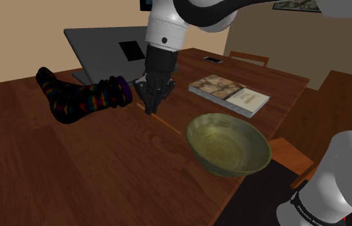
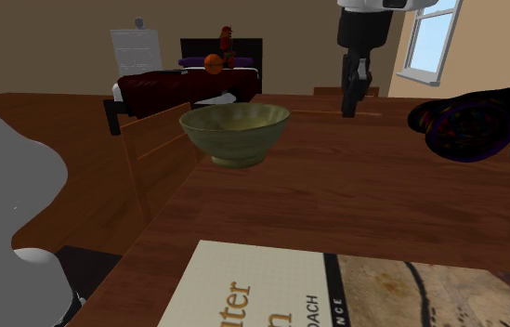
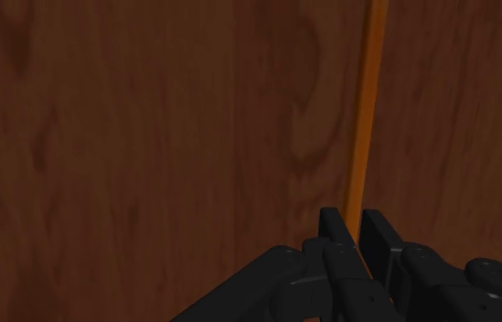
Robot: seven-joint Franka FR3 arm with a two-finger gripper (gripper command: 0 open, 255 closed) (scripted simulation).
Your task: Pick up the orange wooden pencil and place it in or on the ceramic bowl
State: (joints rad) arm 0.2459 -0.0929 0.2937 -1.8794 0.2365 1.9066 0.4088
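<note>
Right now my fingers (image 3: 359,234) are clenched on the pencil (image 3: 365,119), nearer to one of its ends. The two black tips sit hard against its sides, with no gap that I can make out in the wrist view. From the grip the orange shaft runs straight out ahead of me, so its long axis lies across my closing direction and most of its length is beyond my tips.

The pencil (image 1: 168,124) lies flat on the counter (image 1: 104,160), not yet lifted as far as I can judge, and my tips (image 1: 151,108) are down at the wood. Its free end points away from me toward the bowl (image 1: 227,168), which stands near that end but apart from it. The bowl (image 2: 234,139) is upright and empty.

On my other side, away from the bowl, a dark striped sock (image 1: 84,96) lies close by. A book (image 1: 229,94) lies beyond the bowl.

I judge the grasp made. The coming move is a lift and then a carry along the pencil's own line to the bowl. Held nearer to one end, the long free part could droop or swing.
</note>
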